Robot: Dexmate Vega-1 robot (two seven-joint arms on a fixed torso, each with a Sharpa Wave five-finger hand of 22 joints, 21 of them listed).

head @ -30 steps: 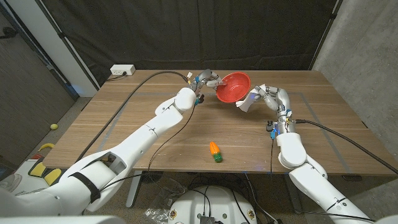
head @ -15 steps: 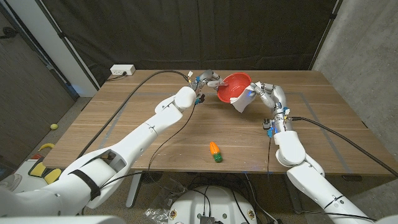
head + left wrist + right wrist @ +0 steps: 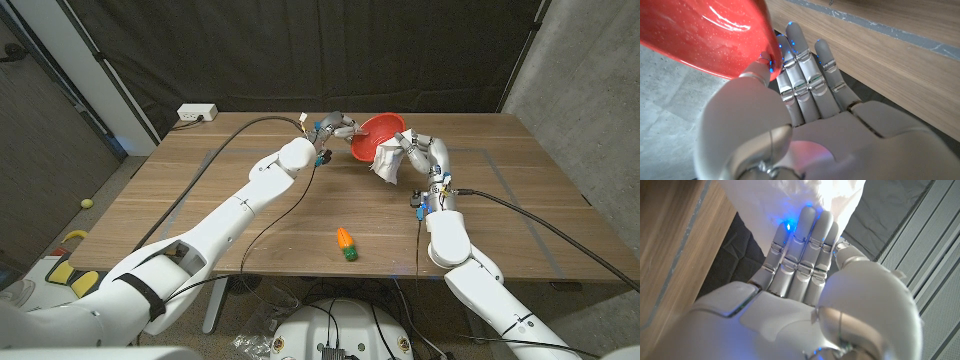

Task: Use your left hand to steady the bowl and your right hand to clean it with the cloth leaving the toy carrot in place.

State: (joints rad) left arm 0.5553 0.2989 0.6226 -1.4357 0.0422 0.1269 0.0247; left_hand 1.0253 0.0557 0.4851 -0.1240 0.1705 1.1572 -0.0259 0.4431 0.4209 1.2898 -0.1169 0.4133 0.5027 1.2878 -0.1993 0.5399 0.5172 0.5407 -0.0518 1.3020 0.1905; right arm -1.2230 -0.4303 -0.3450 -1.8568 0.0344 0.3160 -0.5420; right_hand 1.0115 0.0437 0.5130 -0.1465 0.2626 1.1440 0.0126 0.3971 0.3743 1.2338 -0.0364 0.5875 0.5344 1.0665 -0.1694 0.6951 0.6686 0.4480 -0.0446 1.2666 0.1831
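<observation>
Bowl (image 3: 377, 136) tilts, pinched at its rim by our left hand (image 3: 335, 128); our right hand (image 3: 418, 153) grips the cloth (image 3: 388, 162) against it for wiping.

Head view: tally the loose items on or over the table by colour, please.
Red: 1, the red plastic bowl
White: 2, the white crumpled cloth and the white power strip
Orange: 1, the orange toy carrot with green top
Total: 4

The right hand (image 3: 805, 300) extends its fingers (image 3: 800, 255) against the white cloth (image 3: 790, 200), above the wooden table (image 3: 670, 245).
</observation>
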